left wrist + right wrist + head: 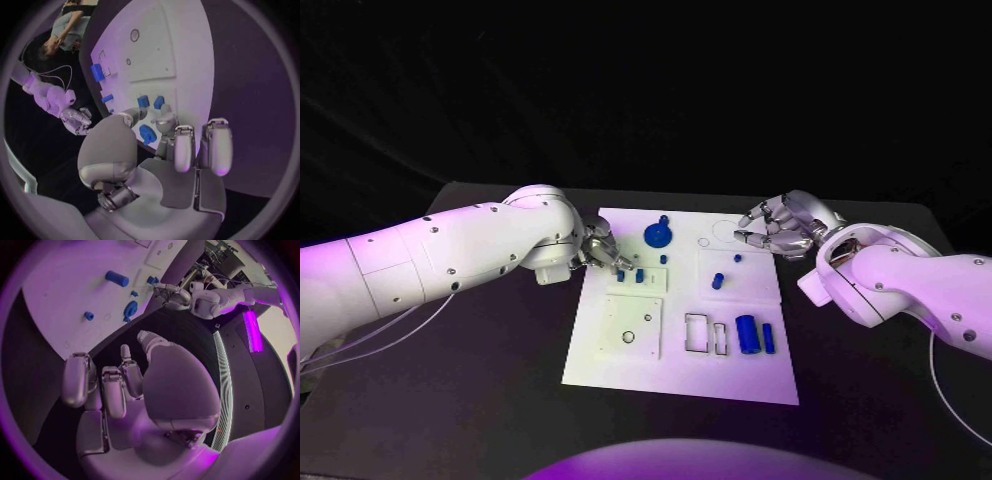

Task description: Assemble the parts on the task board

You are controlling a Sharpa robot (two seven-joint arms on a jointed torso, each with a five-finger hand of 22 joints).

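The white task board [678, 370] lies mid-tabletop [473, 400] with much left to do, it seems: two blue cylinders [756, 334] lie loose beside empty outlined slots near its front edge. Near its far edge a round blue part [658, 235] and small pegs [715, 281] appear seated. The left hand [606, 250] reaches among two blue pegs [630, 274] at the board's left edge, grip unclear; the right hand [783, 225] hovers curled and empty beyond the far right corner.

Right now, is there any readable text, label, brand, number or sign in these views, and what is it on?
None is readable. The task board carries only outlined shapes and small holes, no lettering. The blue parts, the left hand and the right hand show no markings.
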